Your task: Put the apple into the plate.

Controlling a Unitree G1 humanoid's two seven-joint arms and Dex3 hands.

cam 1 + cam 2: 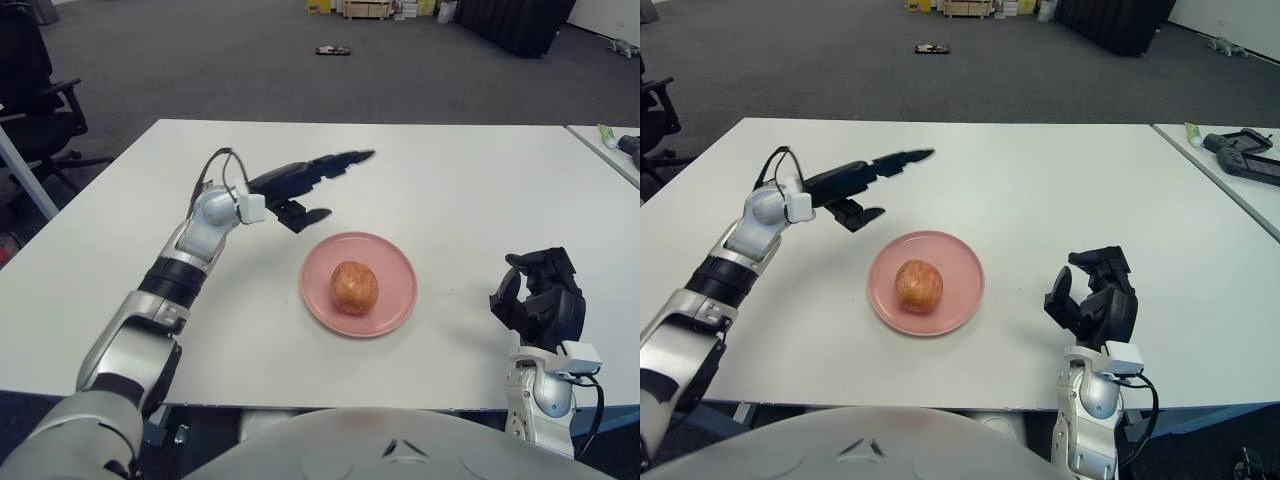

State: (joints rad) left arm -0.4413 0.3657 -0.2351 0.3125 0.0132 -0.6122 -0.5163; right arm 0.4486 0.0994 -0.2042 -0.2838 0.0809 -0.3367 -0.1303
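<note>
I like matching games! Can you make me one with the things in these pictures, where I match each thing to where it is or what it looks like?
Things:
1. round reddish-yellow apple
2. flat round pink plate
3. left hand
4. right hand

Descriptions:
A. black fingers stretched out, up above the table, holding nothing
B. lying on the white table, with fruit on it
C. sitting in the middle of the pink dish
D. black fingers curled, near the table's front edge, right of the plate

Pairs: 1-C, 2-B, 3-A, 4-D
</note>
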